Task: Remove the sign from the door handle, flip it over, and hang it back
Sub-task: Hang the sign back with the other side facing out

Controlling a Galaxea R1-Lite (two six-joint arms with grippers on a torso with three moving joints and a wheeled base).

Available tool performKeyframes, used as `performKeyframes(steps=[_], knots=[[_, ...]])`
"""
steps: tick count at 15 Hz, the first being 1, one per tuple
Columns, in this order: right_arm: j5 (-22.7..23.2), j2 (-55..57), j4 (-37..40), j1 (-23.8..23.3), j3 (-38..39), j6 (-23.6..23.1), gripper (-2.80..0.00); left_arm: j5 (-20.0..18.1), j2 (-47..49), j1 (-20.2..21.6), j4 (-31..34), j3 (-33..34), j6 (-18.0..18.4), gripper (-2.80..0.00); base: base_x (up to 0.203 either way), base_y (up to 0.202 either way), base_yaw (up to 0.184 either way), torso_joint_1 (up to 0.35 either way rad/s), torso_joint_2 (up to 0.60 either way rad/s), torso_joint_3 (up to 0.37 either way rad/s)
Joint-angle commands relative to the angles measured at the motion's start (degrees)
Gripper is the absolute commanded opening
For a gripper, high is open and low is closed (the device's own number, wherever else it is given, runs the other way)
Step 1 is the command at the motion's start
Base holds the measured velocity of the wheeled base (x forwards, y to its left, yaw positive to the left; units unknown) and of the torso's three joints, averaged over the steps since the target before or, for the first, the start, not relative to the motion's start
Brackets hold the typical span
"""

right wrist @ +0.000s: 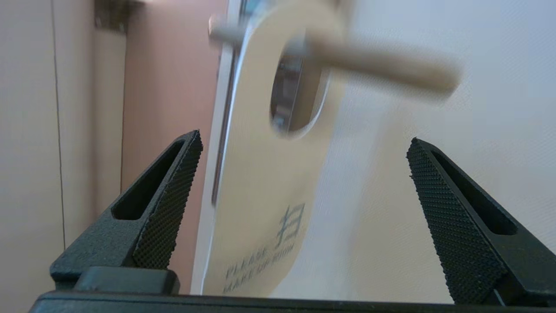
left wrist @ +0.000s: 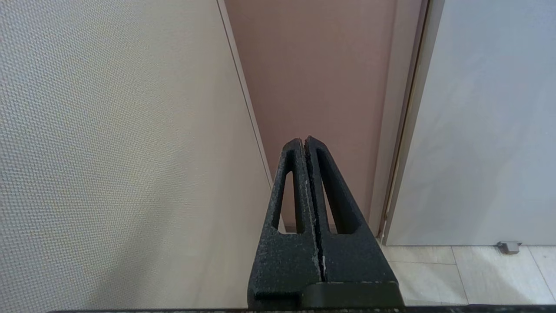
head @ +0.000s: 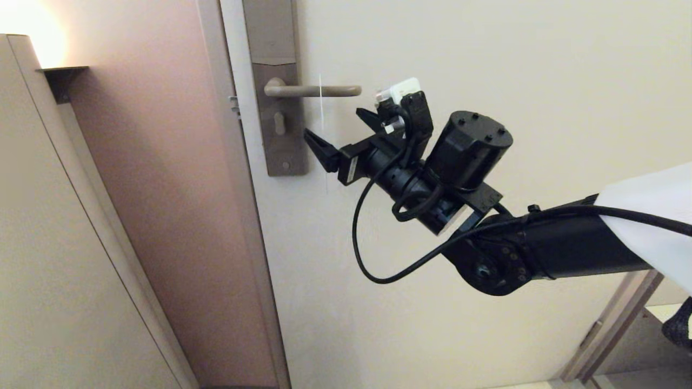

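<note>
Right wrist view: the right gripper (right wrist: 304,204) spread its fingers wide, empty, astride the white round-ended card sign (right wrist: 265,191), which hung edge-on, long axis vertical, from the beige-grey lever door handle (right wrist: 382,65). Left gripper (left wrist: 304,143) closed, parked far off.

A lamp (head: 32,32) is glowing on the wall (head: 135,162), just beside the cream door (head: 486,54).

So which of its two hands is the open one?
The right hand, reaching at the sign hanging on the door handle; its fingers stand wide apart either side of the sign. The left hand is pressed shut, parked away from the handle.
</note>
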Motion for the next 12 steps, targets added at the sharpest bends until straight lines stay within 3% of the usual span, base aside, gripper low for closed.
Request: performKeyframes(steps=[1, 2, 12], knots=[[0.1, -2.3, -0.3, -0.1, 0.0, -0.1, 0.00, 0.0, 0.0, 0.0, 0.0, 0.0, 0.0, -2.80, 0.000, 0.000, 0.000, 0.000, 0.00, 0.000], [0.1, -3.1, -0.3, -0.1, 0.0, -0.1, -2.80, 0.0, 0.0, 0.0, 0.0, 0.0, 0.0, -2.80, 0.000, 0.000, 0.000, 0.000, 0.00, 0.000], [-0.3, -5.2, -3.2, -1.4, 0.6, -0.3, -2.80, -0.2, 0.0, 0.0, 0.3, 0.0, -0.5, -2.80, 0.000, 0.000, 0.000, 0.000, 0.00, 0.000]])
